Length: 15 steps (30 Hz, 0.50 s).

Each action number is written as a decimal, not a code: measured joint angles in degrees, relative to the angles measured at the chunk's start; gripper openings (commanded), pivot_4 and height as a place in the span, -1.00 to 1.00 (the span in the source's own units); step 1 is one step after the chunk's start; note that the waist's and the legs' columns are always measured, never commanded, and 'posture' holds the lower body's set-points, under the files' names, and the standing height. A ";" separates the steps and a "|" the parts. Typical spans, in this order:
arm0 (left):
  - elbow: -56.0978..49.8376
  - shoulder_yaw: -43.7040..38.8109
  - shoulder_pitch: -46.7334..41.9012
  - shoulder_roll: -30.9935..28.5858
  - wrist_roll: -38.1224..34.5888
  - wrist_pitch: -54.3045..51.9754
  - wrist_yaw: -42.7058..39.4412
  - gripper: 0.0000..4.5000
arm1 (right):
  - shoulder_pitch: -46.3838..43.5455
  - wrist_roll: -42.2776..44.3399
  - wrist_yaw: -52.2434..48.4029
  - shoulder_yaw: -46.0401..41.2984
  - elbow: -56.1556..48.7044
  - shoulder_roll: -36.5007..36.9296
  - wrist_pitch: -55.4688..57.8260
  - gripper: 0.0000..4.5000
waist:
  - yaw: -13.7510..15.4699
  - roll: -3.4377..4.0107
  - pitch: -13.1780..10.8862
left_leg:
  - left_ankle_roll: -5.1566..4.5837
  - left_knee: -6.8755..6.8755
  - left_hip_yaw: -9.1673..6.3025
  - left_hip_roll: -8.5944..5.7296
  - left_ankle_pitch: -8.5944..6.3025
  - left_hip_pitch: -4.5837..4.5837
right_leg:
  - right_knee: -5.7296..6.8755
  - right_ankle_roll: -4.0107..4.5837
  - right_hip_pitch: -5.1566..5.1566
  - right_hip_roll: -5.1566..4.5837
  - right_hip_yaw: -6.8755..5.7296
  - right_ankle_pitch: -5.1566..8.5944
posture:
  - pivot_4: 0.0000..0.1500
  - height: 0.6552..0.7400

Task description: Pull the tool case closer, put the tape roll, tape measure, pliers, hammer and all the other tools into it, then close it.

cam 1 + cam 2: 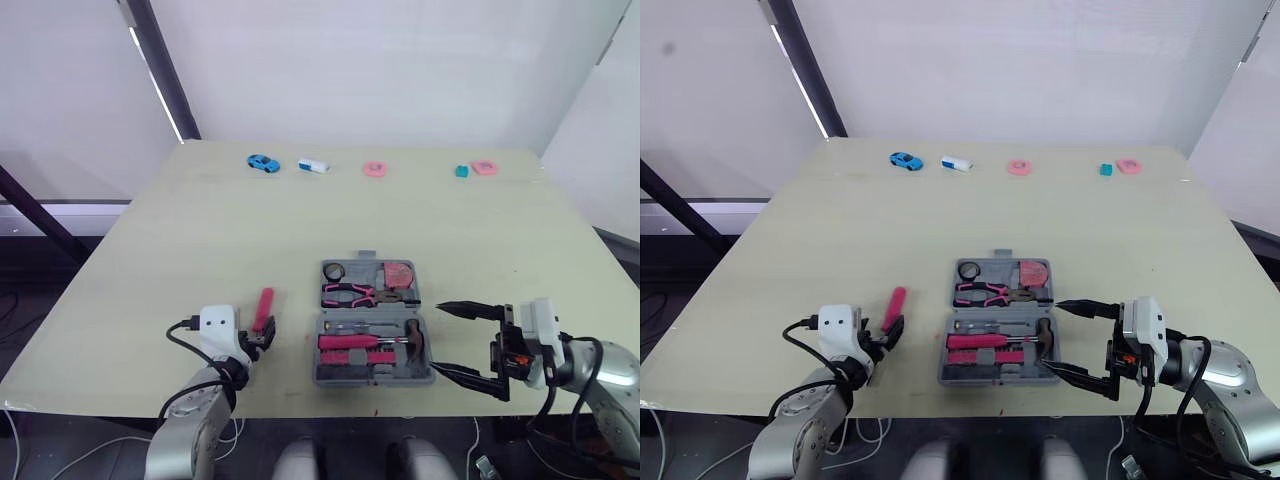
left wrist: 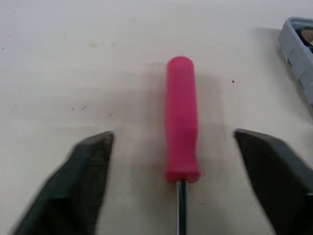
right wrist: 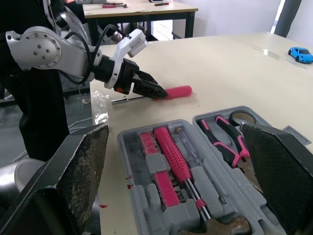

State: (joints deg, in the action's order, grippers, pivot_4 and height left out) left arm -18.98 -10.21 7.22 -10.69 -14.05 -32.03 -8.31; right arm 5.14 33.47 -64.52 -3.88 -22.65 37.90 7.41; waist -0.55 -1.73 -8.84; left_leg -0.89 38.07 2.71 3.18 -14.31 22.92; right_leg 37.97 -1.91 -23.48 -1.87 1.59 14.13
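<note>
On your left, the left end effector (image 1: 262, 338) sits low over the near part of the bench (image 1: 150, 260). It is released. Its two fingers (image 2: 88, 171) straddle the pink-handled screwdriver (image 1: 264, 305) with bench showing on both sides, so nothing is gripped. The screwdriver lies flat on the bench, well to the left of the case. Its metal shaft points toward you and its handle points away.

At the middle, the tool case (image 1: 372, 376) lies open and flat near the front edge. Its far half holds the tape roll (image 1: 335, 271), the pink-handled pliers (image 1: 350, 292) and the tape measure (image 1: 400, 272). Its near half holds the thick pink-handled hammer (image 1: 348, 342), with a thin driver (image 3: 188, 147) just beside it. The hammer's head lies at the right end of that half.

To the right, the right end effector (image 1: 438, 338) is released too, spread wide and holding nothing. One fingertip is by the right edge of the case at the hinge line and the other is at its near right corner. Neither one touches the case.

Along the far edge of the bench, left to right, you have a blue toy car (image 1: 263, 163), a white-and-blue piece (image 1: 313, 166), a pink piece (image 1: 375, 169), a small teal block (image 1: 461, 171) and another pink piece (image 1: 484, 167).
</note>
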 measured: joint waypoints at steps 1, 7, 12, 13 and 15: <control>0.00 0.03 0.01 0.00 0.04 0.00 -0.02 0.98 | 0.00 0.00 0.00 0.00 0.00 0.00 0.01 1.00 | 0.00 0.00 0.00 | 0.00 0.00 0.00 0.00 0.00 0.00 | 0.00 0.00 0.00 0.00 0.00 0.00 | 1.00 1.00; 0.00 0.07 0.35 0.01 0.40 0.02 -0.14 0.98 | -0.36 0.01 0.02 0.00 0.00 0.00 0.08 1.00 | -0.02 0.00 0.00 | 0.00 0.00 0.00 0.00 0.00 0.00 | 0.00 0.00 0.00 0.00 0.00 0.00 | 1.00 1.00; -0.13 0.02 0.46 -0.97 0.24 0.40 -2.07 0.98 | -0.65 0.03 0.07 0.01 0.00 0.00 0.16 1.00 | 0.00 0.00 0.00 | 0.00 0.00 0.01 0.00 0.00 0.00 | 0.00 0.00 0.00 0.00 0.00 0.00 | 1.00 1.00; -0.20 0.04 0.55 -2.08 -0.01 0.83 -3.57 0.98 | -0.65 0.04 0.11 0.01 0.00 0.00 0.17 1.00 | -0.02 0.00 0.00 | 0.00 0.00 0.00 0.00 0.00 0.00 | 0.00 0.00 0.00 0.00 0.00 0.00 | 1.00 1.00; -0.28 -0.13 0.59 -3.91 -1.01 1.65 -6.12 0.98 | -0.64 0.04 0.23 0.02 0.00 -0.01 0.22 1.00 | -0.03 0.01 0.00 | 0.00 0.00 0.00 0.01 0.00 0.00 | 0.00 0.01 -0.01 0.00 0.00 0.00 | 1.00 1.00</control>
State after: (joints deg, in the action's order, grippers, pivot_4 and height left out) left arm -19.25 -10.34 7.80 -14.60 -15.06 -30.39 -14.43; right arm 4.50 33.50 -64.29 -3.87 -22.65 37.89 7.63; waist -0.58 -1.73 -8.84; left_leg -0.89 38.07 2.71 3.18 -14.31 22.92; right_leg 37.97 -1.91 -23.49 -1.87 1.59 14.13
